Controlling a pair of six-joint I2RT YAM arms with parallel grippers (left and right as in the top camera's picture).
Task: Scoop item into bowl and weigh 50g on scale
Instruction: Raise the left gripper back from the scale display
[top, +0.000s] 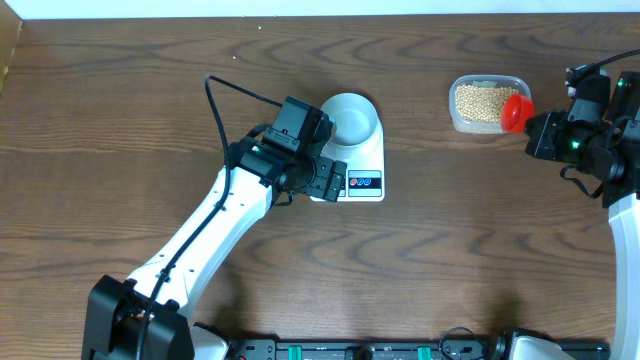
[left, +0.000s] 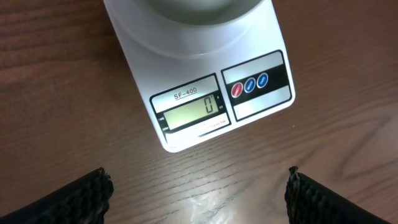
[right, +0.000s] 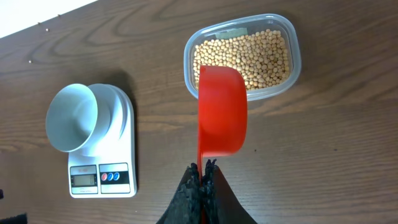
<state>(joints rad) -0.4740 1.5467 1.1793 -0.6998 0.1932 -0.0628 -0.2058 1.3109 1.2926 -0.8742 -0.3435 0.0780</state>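
Note:
The white scale (top: 366, 183) stands mid-table with the pale bowl (top: 350, 118) on it, and the bowl looks empty. My left gripper (top: 322, 184) is open at the scale's front-left corner. In the left wrist view its fingers (left: 81, 199) stand wide apart over bare wood, just before the scale (left: 199, 87), whose screen reads 0. The beans (right: 249, 53) fill a clear tub (top: 488, 82) at the right. My right gripper (right: 203, 169) is shut on the handle of a red scoop (right: 222, 112), which hangs over the tub's near edge.
The table's far edge runs along the top of the overhead view. Black equipment lines the near edge. Brown wood lies between the scale and the tub (right: 293, 74).

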